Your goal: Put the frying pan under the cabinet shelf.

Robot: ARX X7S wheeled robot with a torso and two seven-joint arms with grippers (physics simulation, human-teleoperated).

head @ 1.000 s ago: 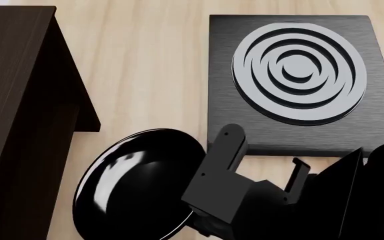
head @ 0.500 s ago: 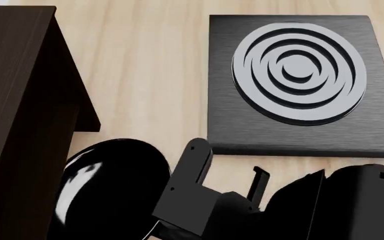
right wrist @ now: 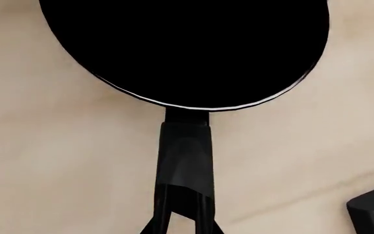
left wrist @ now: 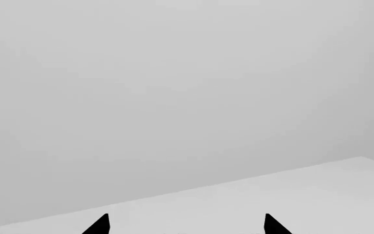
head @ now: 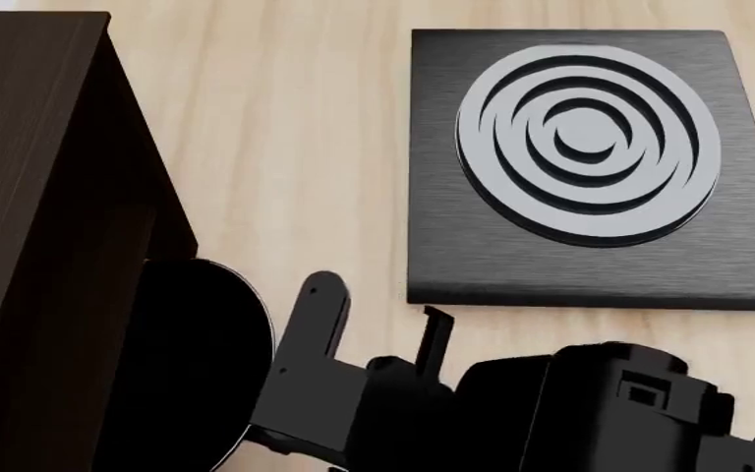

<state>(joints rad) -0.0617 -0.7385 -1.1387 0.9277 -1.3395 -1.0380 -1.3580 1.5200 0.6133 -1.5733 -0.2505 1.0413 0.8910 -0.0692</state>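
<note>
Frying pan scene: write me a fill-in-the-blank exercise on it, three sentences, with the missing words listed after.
1. The right gripper is shut on the frying pan by its long black ______.
2. In the head view, the pan sits partly beneath the dark brown cabinet ______.
3. The stove plate carries pale concentric ______ on its square black top.

Missing words: handle; shelf; rings

Head looks down; right wrist close above frying pan (right wrist: 187,48), apparently.
</note>
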